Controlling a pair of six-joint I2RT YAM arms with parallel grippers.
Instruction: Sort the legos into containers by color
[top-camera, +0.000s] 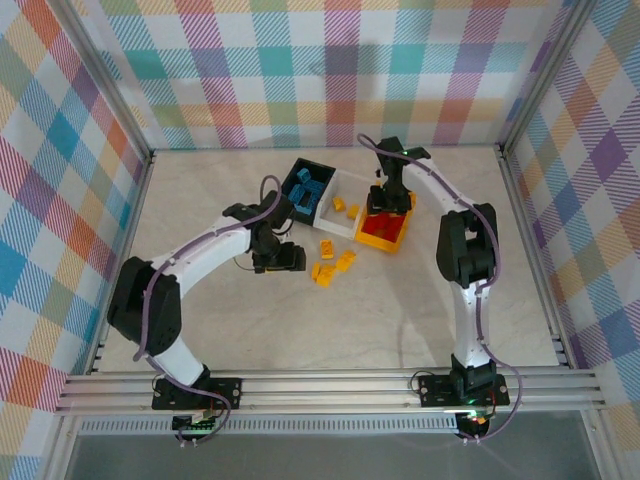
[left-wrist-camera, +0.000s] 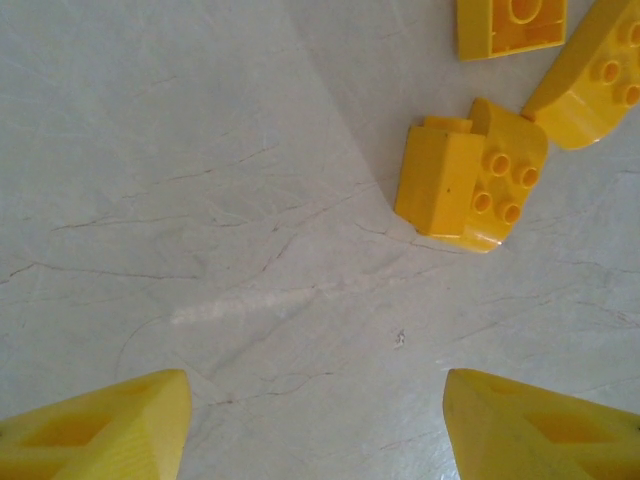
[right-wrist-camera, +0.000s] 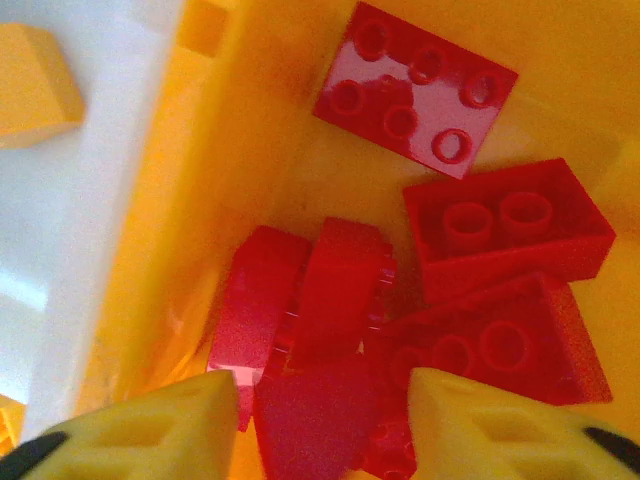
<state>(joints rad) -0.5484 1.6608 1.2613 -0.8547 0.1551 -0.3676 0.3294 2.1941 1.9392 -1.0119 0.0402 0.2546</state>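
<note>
The red legos (right-wrist-camera: 460, 225) lie in a loose heap in the yellow-orange bin (top-camera: 392, 243), which sits at the lower right end of a slanted row of three joined containers just above the middle of the top view. In the right wrist view one flat red plate rests studs-up at the top of the frame. Two thicker bricks lie below it on the right, and two more lean together on edge near the middle.

The white bin (top-camera: 343, 190) comes next in the row and holds a few yellow legos (top-camera: 338, 204). Its pale wall runs down the left of the right wrist view. The black bin (top-camera: 292, 172) at the upper left end holds the blue legos (top-camera: 305, 192).

More yellow bricks (top-camera: 330, 262) lie in a small cluster on the bench (top-camera: 200, 200), just below the white bin. In the left wrist view, four of them sit at the upper right of the frame, and the middle one (left-wrist-camera: 470, 185) lies studs-up with a small brick against its left side.

The right tool (right-wrist-camera: 322, 385) hangs over the yellow-orange bin with its jaws part way apart. A blurred red brick (right-wrist-camera: 315, 420) sits in the gap, and a sliver of orange shows between it and the left fingertip (right-wrist-camera: 160, 425), so nothing looks clamped.

The left tool (left-wrist-camera: 315, 400) is low over the bench, just left of the yellow cluster. Its jaws are fairly wide, with bare bench between them.
</note>
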